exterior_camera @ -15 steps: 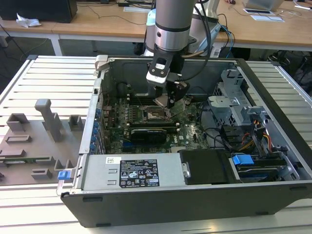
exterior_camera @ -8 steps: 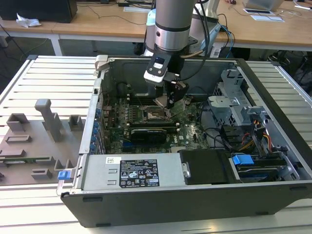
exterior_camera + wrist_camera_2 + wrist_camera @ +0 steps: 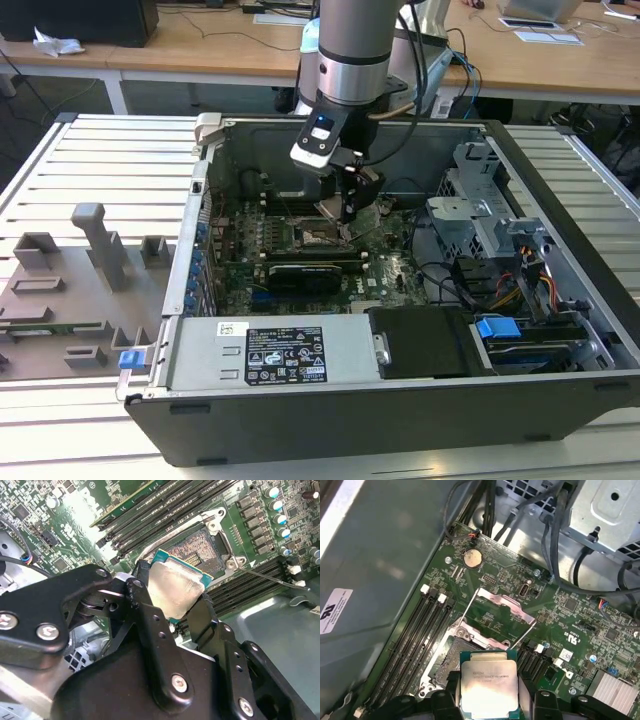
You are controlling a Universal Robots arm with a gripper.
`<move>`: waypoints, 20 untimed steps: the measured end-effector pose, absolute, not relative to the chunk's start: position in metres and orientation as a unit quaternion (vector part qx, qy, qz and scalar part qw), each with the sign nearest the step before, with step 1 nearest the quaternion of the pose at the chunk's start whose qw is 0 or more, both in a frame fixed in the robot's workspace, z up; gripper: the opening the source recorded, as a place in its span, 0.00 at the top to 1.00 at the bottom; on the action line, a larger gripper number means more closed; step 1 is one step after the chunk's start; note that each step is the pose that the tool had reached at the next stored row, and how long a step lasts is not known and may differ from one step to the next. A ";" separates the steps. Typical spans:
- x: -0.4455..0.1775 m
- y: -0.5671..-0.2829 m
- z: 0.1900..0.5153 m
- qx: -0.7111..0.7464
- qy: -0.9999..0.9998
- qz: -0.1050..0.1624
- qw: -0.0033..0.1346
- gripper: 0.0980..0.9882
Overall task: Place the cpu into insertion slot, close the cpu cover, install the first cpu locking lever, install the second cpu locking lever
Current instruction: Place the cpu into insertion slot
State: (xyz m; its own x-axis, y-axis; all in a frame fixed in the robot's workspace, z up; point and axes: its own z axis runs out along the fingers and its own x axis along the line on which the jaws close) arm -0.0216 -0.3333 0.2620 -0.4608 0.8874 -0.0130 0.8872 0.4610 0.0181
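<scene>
My gripper hangs inside the open computer case, shut on the cpu, which has a silver top and a green rim. The chip sits tilted between the two black fingers, just above one corner of the insertion slot. The slot's dark pin field is bare. The cpu cover stands swung open to the right of the slot. Thin wire locking levers rise on both sides of it, and one lever lies out over the memory slots.
Long memory slots flank the slot. A black expansion card lies in front of it, with the power supply at the case front. A drive cage and cables crowd the exterior view's right. Grey fixtures stand outside the case.
</scene>
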 end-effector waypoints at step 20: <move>-0.022 -0.333 0.262 0.601 0.799 -0.006 0.016 0.50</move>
